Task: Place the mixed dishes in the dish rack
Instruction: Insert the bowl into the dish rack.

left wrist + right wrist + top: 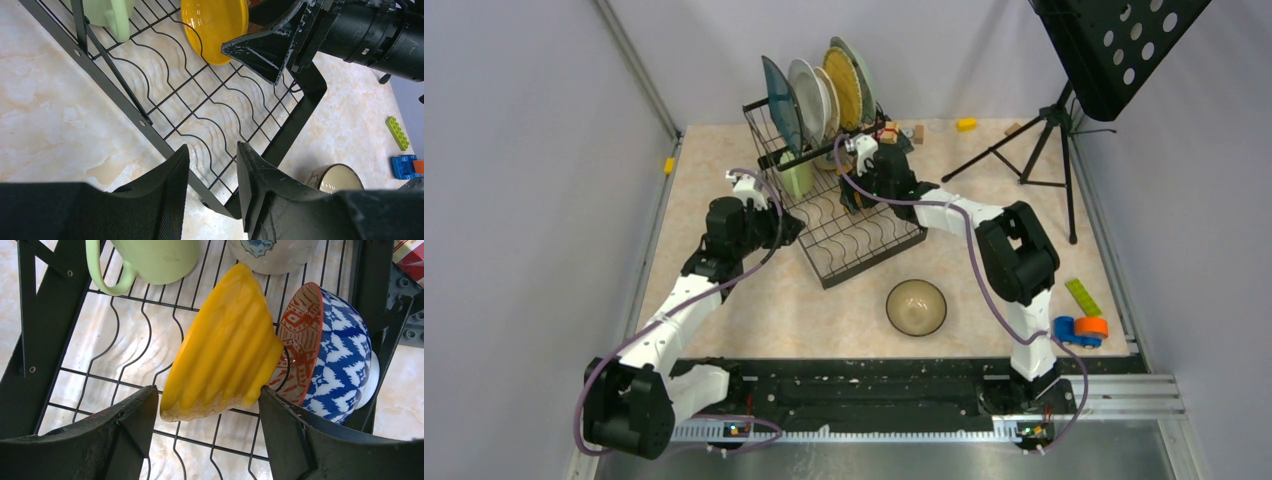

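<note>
The black wire dish rack (864, 245) stands mid-table, with several plates (814, 95) upright in its raised back section. In its flat tray are a light-green mug (155, 257), a cream mug (272, 252), and a yellow-orange bowl (225, 345) on its side, leaning on the red-patterned bowl (330, 350). My right gripper (207, 392) is open astride the yellow bowl's rim, with a small gap at the left jaw. My left gripper (212, 150) is open and holds nothing, over the rack's left frame bar. A glossy beige bowl (916, 307) sits on the table in front of the rack.
A black music stand (1114, 40) on tripod legs (1044, 150) occupies the back right. A green block (1082, 296) and a blue toy car (1069, 330) lie at the right edge. A yellow block (966, 124) and wooden blocks (916, 133) lie to the right of the rack's back end.
</note>
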Controlling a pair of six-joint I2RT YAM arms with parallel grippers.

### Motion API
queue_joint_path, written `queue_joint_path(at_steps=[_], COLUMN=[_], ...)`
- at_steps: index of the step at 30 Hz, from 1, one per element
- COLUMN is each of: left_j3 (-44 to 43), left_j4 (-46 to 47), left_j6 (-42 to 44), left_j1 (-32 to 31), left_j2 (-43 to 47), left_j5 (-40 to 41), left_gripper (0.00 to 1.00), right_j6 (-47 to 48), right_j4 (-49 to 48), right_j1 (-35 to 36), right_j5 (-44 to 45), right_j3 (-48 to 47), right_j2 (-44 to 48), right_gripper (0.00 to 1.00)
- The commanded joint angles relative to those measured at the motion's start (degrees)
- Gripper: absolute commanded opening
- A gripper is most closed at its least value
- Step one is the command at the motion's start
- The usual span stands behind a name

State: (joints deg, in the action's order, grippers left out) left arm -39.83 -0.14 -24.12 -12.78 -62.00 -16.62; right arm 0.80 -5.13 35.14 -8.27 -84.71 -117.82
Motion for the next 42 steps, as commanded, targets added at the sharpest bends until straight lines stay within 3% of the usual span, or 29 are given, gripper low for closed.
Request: queue_joint_path(at_steps=[1,33,42], left_j3=[-0.4,-0.4,-0.2], left_j4=[1.8,1.9,2.3], left_j6=[-0.6,-0.3,-1.2], left_j1=[0.2,0.2,0.2], left_j2=[0.4,-0.2,0.1], left_j5=[-0.5,-1.5,-1.0], left_gripper=[0.44,0.44,0.56], right_j6=[0.0,-5.1,-9.4], right_j4=[-1.7,-5.2,-10.8], right_j1=[-0.2,-0.2,-0.1], right_j5=[0.2,-0.3,1.0], right_j3=[0.9,7.8,17.9], right_j2=[2.7,12.8,23.5], right_gripper=[0.75,0.75,0.75])
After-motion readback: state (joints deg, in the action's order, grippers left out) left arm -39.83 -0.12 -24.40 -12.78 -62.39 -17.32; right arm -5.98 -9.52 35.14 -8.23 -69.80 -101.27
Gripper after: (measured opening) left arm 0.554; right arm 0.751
